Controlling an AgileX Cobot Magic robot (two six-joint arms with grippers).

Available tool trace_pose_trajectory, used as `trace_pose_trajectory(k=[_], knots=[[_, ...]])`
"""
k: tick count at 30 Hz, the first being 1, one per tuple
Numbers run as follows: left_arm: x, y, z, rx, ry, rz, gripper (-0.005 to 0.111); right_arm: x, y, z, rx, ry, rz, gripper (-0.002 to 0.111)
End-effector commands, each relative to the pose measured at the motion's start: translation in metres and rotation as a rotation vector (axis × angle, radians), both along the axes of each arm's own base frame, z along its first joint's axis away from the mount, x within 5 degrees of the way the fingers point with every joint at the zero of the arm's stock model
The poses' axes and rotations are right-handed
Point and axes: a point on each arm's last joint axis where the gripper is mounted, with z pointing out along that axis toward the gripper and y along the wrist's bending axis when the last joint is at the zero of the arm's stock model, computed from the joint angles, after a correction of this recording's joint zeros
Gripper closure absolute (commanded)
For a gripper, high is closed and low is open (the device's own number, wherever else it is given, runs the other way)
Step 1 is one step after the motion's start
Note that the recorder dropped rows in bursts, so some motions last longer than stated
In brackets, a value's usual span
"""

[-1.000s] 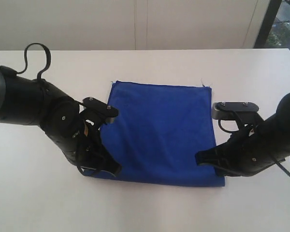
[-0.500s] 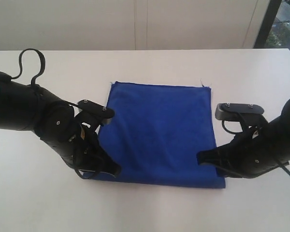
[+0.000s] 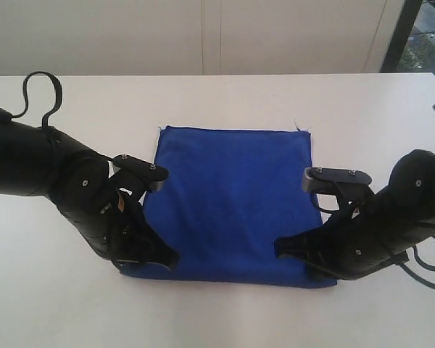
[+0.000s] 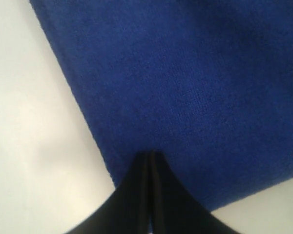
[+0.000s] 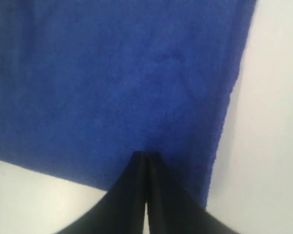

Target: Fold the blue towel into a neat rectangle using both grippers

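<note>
Left claw (image 4: pixel 151 156) and right claw (image 5: pixel 145 156) clenched shut, tips against blue towel (image 3: pixel 232 188); any pinch hidden.

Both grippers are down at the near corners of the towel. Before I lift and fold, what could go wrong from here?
1. The left gripper and right gripper are shut, tips on the blue towel just in from its near edge. No cloth shows between the jaws, so a lift may come up empty.
2. The towel lies loose on the white table; if only one side catches, it would likely drag askew.
</note>
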Motion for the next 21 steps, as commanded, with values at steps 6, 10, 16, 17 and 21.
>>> trace_pose_trajectory(k=[6, 10, 16, 17, 21], knots=[[-0.0111, 0.0062, -0.0056, 0.060, 0.096, 0.015, 0.107, -0.0003, -0.0005, -0.0203, -0.041, 0.073, 0.015, 0.108], [-0.0131, 0.0074, -0.0060, 0.073, 0.119, 0.019, 0.107, -0.0020, -0.0003, -0.0206, -0.040, 0.091, 0.020, 0.108], [-0.0152, 0.0079, -0.0062, 0.076, 0.143, 0.029, 0.107, -0.0030, -0.0004, -0.0208, -0.043, 0.101, 0.028, 0.108], [-0.0155, 0.0077, -0.0062, 0.074, 0.148, 0.034, 0.107, -0.0030, -0.0004, -0.0208, -0.043, 0.101, 0.028, 0.108], [-0.0162, 0.0082, -0.0063, 0.079, 0.155, 0.033, 0.107, -0.0039, -0.0009, -0.0210, -0.050, 0.108, 0.041, 0.108]])
